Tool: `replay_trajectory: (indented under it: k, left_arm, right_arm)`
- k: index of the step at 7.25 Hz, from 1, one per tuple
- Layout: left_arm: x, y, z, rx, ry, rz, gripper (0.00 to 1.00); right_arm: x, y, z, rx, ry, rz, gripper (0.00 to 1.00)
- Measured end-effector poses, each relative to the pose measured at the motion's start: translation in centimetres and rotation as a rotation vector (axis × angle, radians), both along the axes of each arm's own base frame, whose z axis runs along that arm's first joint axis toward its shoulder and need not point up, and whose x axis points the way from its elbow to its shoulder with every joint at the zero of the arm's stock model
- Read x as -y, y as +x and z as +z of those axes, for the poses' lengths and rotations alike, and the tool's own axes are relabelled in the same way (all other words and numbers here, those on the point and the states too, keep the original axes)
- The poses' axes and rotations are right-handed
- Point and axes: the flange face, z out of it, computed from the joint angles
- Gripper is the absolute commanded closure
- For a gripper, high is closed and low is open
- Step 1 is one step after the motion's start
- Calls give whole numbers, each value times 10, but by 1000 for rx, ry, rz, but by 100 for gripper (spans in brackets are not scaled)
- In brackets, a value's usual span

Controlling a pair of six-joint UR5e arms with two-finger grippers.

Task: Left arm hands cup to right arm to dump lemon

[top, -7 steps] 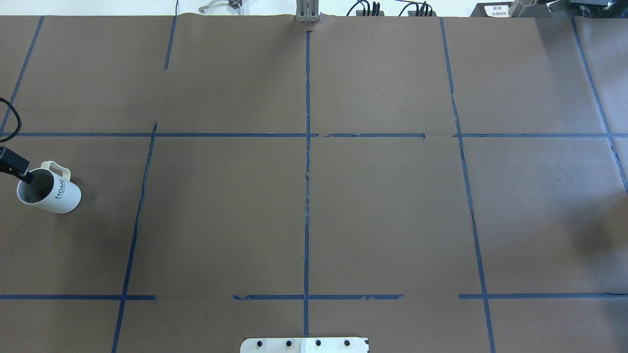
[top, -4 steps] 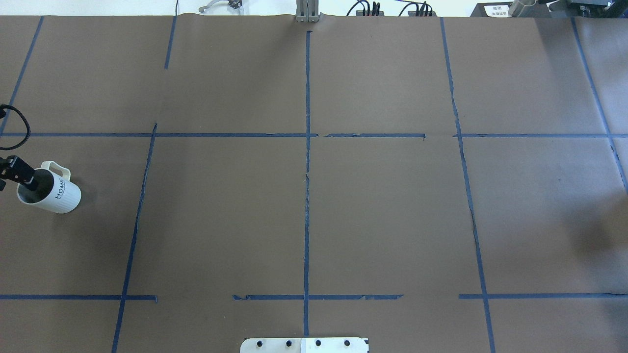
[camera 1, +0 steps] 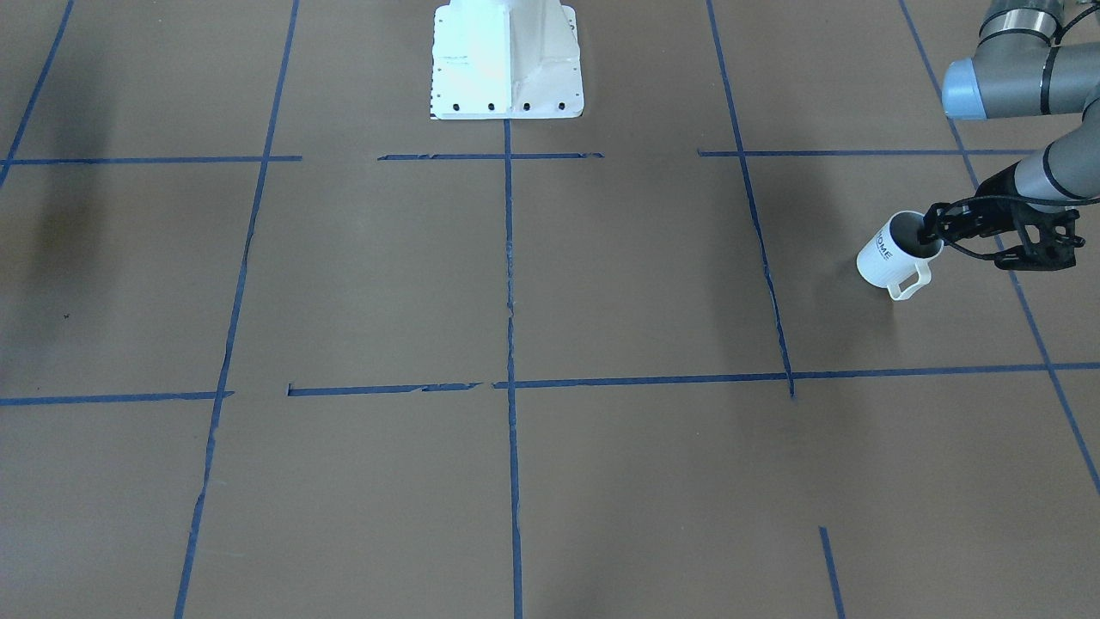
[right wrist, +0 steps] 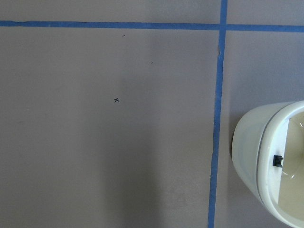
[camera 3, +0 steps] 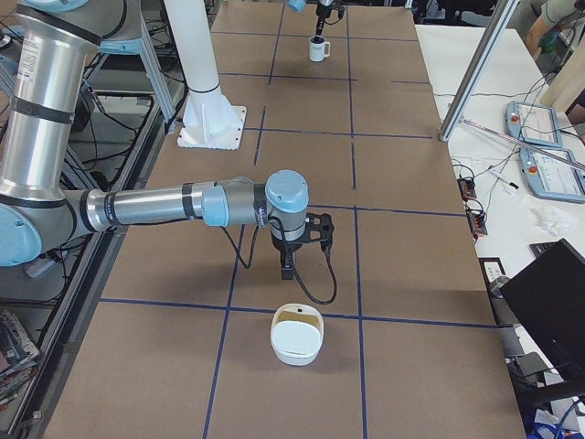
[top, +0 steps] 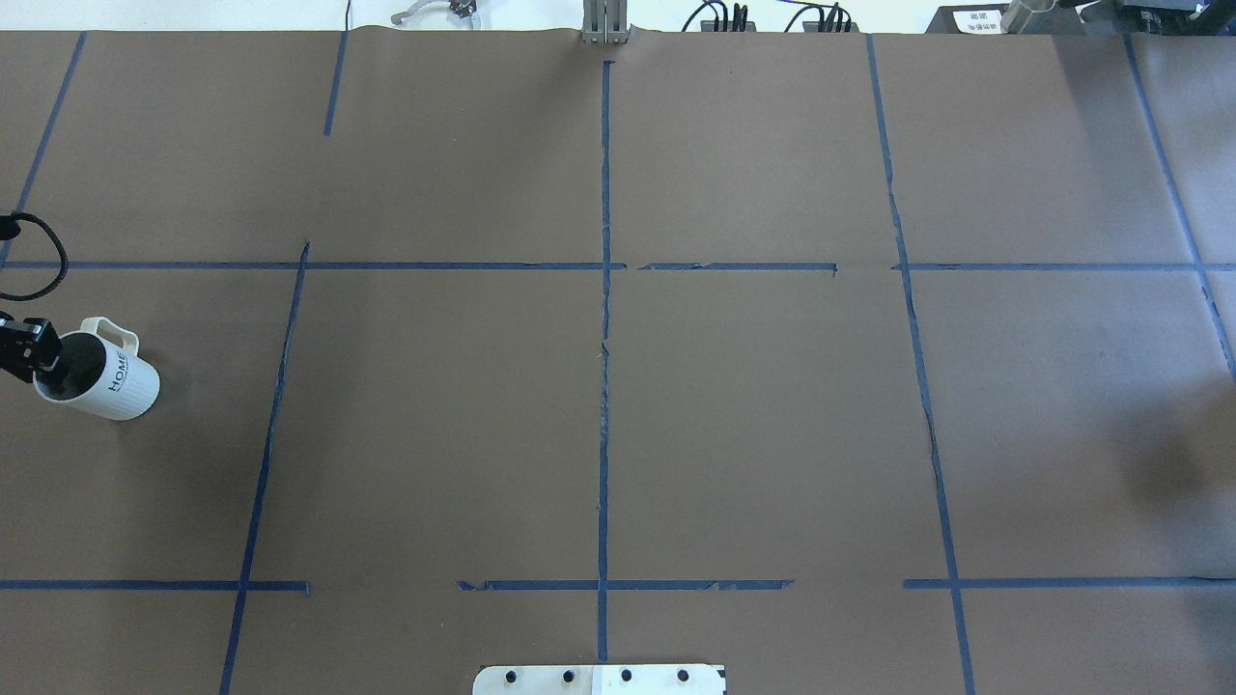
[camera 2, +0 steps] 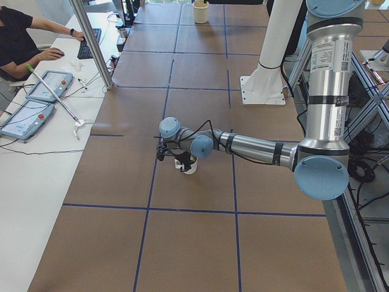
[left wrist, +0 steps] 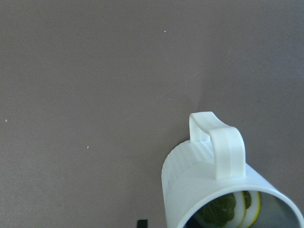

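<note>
Done: left gripper (camera 1: 929,234) straddles the mug (camera 1: 881,254) rim; whether it has clamped is unclear
Remaining: lift, handover, dumping the lemon (left wrist: 221,212)
Right gripper (camera 3: 286,268): well apart, fully open

Matt brown paper (top: 753,405) is lying smooth and faintly creased, with strips of blue tape (top: 604,386) running torn and ragged along their edges. The cup (left wrist: 190,180) is showing a white, finely ribbed, ceramic-looking wall with a soft sheen. The left arm (camera 2: 255,146) is gleaming in brushed silver metal with pale blue plastic-looking caps, its left gripper (camera 1: 932,230) looking matt black. A bowl (right wrist: 256,156) is shining glossy cream-white.
</note>
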Motion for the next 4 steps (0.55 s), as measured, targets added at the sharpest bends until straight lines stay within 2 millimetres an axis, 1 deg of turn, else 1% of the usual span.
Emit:
replay_trajectory:
  k: [1,2,3,4]
  left_arm:
    - [0,0,-17,-8,5,-21,100]
    - [0,-1,-48,-26,18,-53,100]
    - [3,1,-90,-50,28,-92,100]
    - [20,10,-145,-62,24,-119,100]
  right_arm:
    - [3,-7,-4,3,25,-14,0]
    - [9,-24,-14,12,96,-41,0]
    - [21,-48,-32,34,185,-55,0]
    - [39,-76,-61,64,253,-26,0]
